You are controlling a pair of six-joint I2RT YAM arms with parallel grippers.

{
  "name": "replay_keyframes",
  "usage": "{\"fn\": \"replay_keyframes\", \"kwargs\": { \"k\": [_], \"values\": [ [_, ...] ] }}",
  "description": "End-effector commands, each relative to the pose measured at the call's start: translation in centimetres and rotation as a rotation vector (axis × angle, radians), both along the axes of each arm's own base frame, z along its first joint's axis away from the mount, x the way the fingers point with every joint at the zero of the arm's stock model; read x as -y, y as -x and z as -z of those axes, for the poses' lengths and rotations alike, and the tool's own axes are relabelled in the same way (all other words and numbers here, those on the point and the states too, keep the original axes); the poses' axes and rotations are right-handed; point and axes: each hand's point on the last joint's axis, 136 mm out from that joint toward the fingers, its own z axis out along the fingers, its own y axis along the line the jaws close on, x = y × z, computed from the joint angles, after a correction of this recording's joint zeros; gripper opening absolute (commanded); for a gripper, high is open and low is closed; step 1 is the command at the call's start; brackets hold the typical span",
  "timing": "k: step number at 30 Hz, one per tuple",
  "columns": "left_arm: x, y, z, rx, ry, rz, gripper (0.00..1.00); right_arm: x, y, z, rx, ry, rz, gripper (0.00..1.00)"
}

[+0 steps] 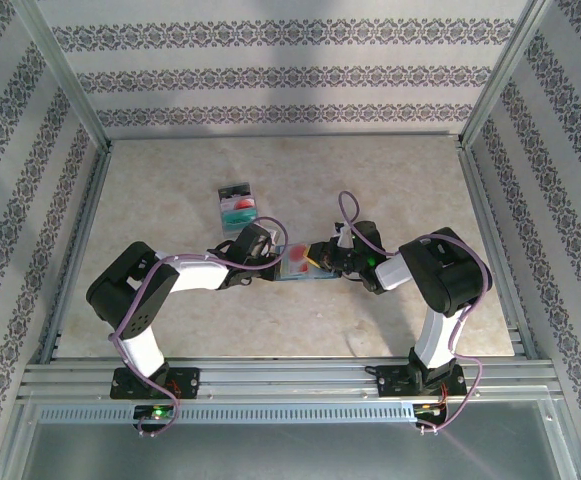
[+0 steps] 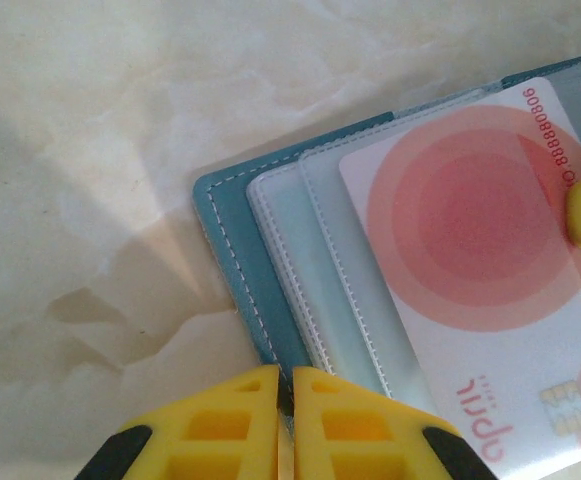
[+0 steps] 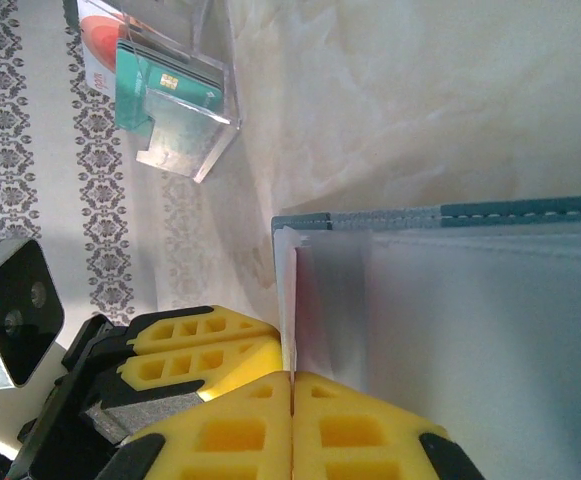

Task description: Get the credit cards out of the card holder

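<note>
Teal-blue card holder point(image 2: 232, 250) with white stitching and frosted pale pockets. Its card point(image 2: 470, 230): white, pink-red rings, red lettering. Yellow fingers on the left gripper point(image 2: 285, 390) and right gripper point(image 3: 292, 385). Cream marbled table point(image 2: 90, 150); white walls point(image 1: 290, 80) with grey floral bands.

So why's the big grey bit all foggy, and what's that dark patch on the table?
Right wrist view: the teal-blue folding card holder is near the lens, so its frosted panel blurs. Left wrist view: the patch is shadow on the pale marble table; the yellow fingers blur too.
</note>
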Motion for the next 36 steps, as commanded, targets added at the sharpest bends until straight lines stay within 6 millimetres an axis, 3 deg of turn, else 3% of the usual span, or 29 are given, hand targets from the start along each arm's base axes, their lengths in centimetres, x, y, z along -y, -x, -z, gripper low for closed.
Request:
{"fn": "replay_keyframes", "kwargs": {
  "k": [1, 19, 28, 36],
  "values": [
    [0.2, 1.0, 0.8, -0.046, -0.025, 0.025, 0.11, 0.2, -0.2, -1.1, 0.044, -0.016, -0.003, 0.05],
    [-0.1, 1.1, 0.8, -0.040, -0.031, 0.019, 0.10, 2.1, 0.1, -0.6, 0.046, 0.078, 0.027, 0.00],
    [0.1, 0.8, -0.9, -0.013, -0.005, 0.012, 0.12, 3.9, 0.1, -1.7, 0.069, 0.136, 0.050, 0.00],
    [0.4, 0.2, -4.9, 0.046, 0.045, -0.001, 0.37, 5.1, 0.3, -3.5, 0.126, 0.180, 0.073, 0.00]
  ]
}}
